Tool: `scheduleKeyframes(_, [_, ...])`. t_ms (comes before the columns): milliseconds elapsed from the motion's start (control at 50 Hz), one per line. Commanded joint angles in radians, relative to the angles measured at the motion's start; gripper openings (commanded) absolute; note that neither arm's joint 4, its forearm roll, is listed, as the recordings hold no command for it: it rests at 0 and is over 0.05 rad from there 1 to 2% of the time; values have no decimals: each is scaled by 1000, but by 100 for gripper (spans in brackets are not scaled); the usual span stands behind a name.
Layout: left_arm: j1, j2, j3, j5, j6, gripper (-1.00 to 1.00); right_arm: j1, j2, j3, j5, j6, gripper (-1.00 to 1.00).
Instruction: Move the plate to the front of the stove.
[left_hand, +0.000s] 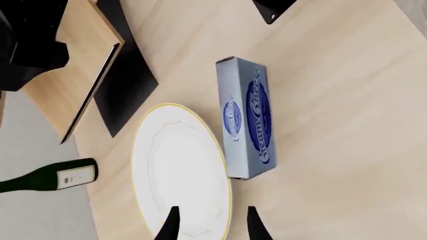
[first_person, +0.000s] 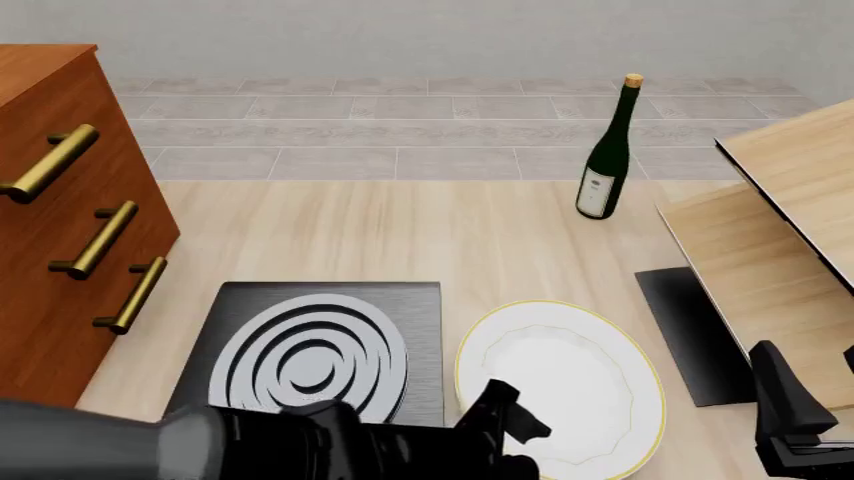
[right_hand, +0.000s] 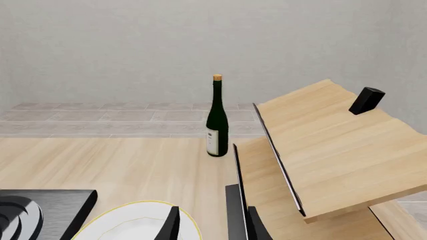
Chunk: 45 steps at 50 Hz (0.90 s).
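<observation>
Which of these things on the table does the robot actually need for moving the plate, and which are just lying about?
Part of the job:
- the plate, white with a gold rim
- the stove, black with grey rings
- the left gripper, open over the plate's edge

Just lying about:
- wine bottle
- cream cheese box
- wooden drawers
- wooden shelf
- black mat

text: "Cream Cheese" in blue script | on: silver-grey rectangular carton (left_hand: 246, 118), printed on two of its faces | dark green glass wine bottle (first_person: 607, 153): white label, print too small to read
</observation>
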Motion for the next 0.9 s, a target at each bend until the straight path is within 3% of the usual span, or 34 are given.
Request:
scheduleKeyframes(20, [3,33,-16,-11,-6,100,-1,0,0,0,1,100])
scheduleKeyframes(340, [5,82,-46,-7,-27,100,-1,0,0,0,1,100])
scheduleKeyframes(580, [55,85,-6,-53,10,100,-1,0,0,0,0,100])
scheduleKeyframes(900, [44,132,-55,-46,-11,100,-2,0,0,0,1,100])
